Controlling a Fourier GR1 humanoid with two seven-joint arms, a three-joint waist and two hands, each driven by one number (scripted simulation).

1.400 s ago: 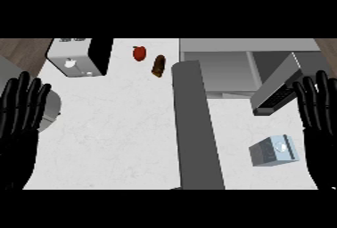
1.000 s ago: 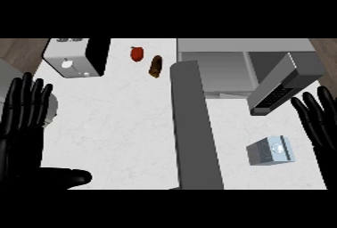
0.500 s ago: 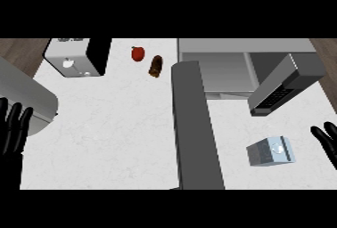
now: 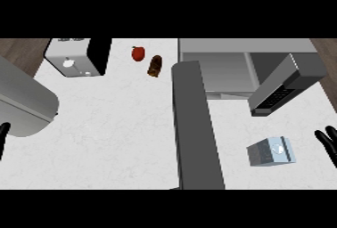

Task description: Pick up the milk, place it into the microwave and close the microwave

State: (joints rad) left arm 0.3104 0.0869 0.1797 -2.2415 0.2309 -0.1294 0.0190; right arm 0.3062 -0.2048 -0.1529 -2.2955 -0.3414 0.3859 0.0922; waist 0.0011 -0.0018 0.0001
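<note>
Milk carton [image 4: 270,152] on the white counter [image 4: 112,129], lower right of the frame, untouched.

It lies just below the microwave [image 4: 237,71], whose door [image 4: 286,84] stands swung open, the cavity showing grey. At the right edge, near the carton but apart from it, only the fingertips of the right hand [image 4: 327,142] show, straight and spread. At the left edge a sliver of the left hand [image 4: 3,133] shows; whether its fingers are apart or together I cannot tell. The door, a long grey slab [image 4: 194,133], runs down the middle. Upper left stands a toaster [image 4: 77,57], with a red pepper [image 4: 137,53] and a brown thing [image 4: 155,66] beside it.
</note>
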